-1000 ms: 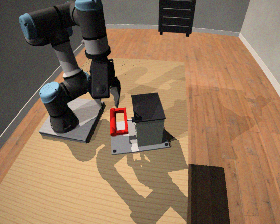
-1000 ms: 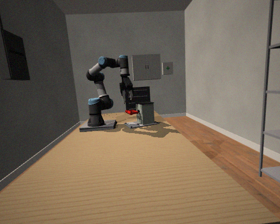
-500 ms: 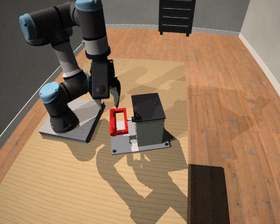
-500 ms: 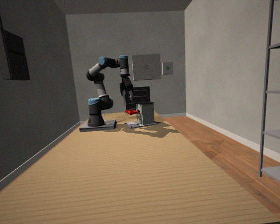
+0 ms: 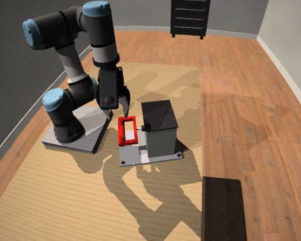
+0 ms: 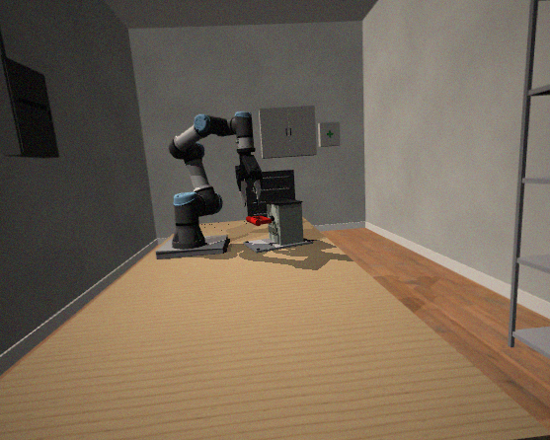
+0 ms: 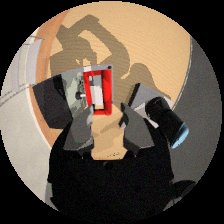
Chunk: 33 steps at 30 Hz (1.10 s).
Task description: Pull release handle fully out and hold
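Observation:
The red release handle [image 5: 127,131] is a rectangular loop that sticks out from the side of a grey box with a black top [image 5: 160,127]. Its round grip bar is on the side away from the box. It also shows in the exterior view [image 6: 258,220] and in the wrist view [image 7: 97,92]. My gripper [image 5: 119,111] points down and hangs a little above the loop's far end, near the grip bar. Its fingers stand partly apart with nothing between them. In the wrist view the handle lies just beyond the fingertips, not between them.
The box stands on a grey baseplate [image 5: 149,154] bolted to the tan mat. My arm's base sits on a grey plinth [image 5: 76,132] just left of it. A black drawer unit [image 5: 189,16] stands by the far wall. A metal shelf [image 6: 539,197] stands at the right.

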Tool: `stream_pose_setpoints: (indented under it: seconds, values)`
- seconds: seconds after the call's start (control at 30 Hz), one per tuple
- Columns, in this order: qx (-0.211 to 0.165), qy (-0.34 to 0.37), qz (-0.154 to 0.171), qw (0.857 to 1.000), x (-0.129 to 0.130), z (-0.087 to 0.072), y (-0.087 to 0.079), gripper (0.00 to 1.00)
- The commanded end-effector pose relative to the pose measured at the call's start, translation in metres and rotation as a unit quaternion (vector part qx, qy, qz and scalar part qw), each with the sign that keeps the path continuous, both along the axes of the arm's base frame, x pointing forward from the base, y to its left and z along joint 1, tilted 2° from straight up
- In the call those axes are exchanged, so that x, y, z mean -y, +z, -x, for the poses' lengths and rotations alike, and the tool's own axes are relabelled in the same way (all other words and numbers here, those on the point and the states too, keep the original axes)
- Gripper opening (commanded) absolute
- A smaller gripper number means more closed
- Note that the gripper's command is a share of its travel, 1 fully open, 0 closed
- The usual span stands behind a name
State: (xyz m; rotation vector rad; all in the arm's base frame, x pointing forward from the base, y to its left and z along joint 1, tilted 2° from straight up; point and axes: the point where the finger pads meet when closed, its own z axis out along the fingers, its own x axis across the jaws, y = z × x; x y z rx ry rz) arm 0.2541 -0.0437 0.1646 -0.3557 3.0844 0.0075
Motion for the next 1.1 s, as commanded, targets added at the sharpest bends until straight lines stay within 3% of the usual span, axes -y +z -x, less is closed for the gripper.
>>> stream_pose_setpoints:
  seconds: [0.0, 0.6, 1.07]
  values:
    - [0.001, 0.0, 0.001, 1.0, 0.0, -0.001, -0.007, 0.31]
    - [0.001, 0.0, 0.001, 1.0, 0.0, -0.003, -0.029, 0.31]
    - [0.001, 0.0, 0.001, 1.0, 0.0, -0.003, -0.036, 0.31]
